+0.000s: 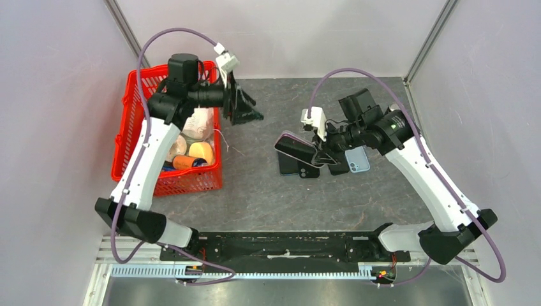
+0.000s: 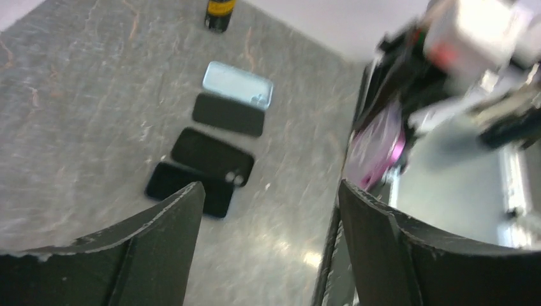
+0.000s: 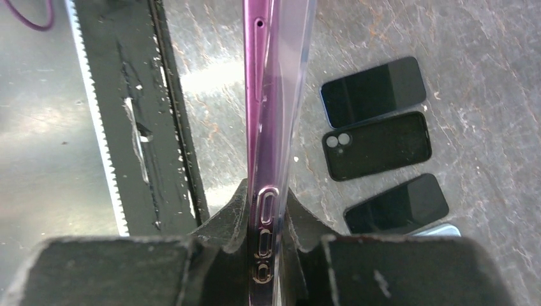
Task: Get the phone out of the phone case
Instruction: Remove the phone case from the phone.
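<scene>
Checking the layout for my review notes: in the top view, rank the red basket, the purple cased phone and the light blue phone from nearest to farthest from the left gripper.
1. red basket, right beside the left gripper, at the table's left.
2. purple cased phone, mid-table, held by the right gripper.
3. light blue phone, flat on the table under the right arm, farthest right.

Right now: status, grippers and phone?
Left gripper open, empty. Right gripper shut on purple phone, clear case still on. Four other phones on table below.
</scene>
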`<action>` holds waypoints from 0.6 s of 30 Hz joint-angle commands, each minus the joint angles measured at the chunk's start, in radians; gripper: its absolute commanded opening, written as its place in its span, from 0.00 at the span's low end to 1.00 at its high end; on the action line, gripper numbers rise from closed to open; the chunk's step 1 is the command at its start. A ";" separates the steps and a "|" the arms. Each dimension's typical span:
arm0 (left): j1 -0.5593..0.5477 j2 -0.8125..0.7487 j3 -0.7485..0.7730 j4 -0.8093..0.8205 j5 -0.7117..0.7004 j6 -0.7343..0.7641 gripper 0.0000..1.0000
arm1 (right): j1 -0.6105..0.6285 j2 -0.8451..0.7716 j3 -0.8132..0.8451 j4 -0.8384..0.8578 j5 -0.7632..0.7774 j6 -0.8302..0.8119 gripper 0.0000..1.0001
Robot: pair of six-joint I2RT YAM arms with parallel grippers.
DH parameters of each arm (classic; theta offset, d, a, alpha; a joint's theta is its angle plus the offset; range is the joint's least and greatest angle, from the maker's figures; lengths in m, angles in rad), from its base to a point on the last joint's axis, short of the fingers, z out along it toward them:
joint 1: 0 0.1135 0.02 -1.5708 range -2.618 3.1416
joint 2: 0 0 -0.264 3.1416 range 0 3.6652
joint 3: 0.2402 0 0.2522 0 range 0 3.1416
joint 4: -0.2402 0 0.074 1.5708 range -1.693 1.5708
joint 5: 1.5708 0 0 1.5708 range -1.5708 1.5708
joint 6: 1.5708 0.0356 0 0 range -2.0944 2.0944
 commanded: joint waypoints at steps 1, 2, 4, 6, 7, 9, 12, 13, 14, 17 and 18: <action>0.000 -0.093 -0.022 -0.381 -0.012 0.655 0.86 | -0.024 -0.046 0.078 -0.016 -0.173 0.018 0.00; 0.000 -0.125 -0.056 -0.396 -0.002 0.708 0.88 | -0.028 -0.044 0.081 -0.020 -0.196 0.018 0.00; -0.012 -0.183 -0.122 -0.399 0.020 0.795 0.90 | -0.031 -0.036 0.093 -0.031 -0.240 0.017 0.00; -0.032 -0.221 -0.176 -0.368 0.037 0.799 0.91 | -0.035 -0.024 0.106 -0.039 -0.291 0.022 0.00; -0.046 -0.236 -0.197 -0.351 0.050 0.780 0.91 | -0.036 -0.017 0.110 -0.040 -0.319 0.027 0.00; -0.077 -0.254 -0.229 -0.303 0.062 0.734 0.91 | -0.039 -0.002 0.114 -0.042 -0.357 0.032 0.00; -0.143 -0.264 -0.264 -0.218 0.062 0.645 0.90 | -0.040 0.018 0.115 -0.044 -0.390 0.037 0.00; -0.168 -0.266 -0.273 -0.192 0.056 0.612 0.89 | -0.039 0.024 0.115 -0.044 -0.396 0.038 0.00; -0.198 -0.267 -0.280 -0.172 0.044 0.593 0.89 | -0.040 0.029 0.114 -0.045 -0.399 0.040 0.00; -0.253 -0.256 -0.280 -0.123 0.030 0.522 0.85 | -0.039 0.034 0.109 -0.044 -0.405 0.042 0.00; -0.261 -0.253 -0.280 -0.101 0.031 0.493 0.82 | -0.040 0.035 0.106 -0.043 -0.408 0.043 0.00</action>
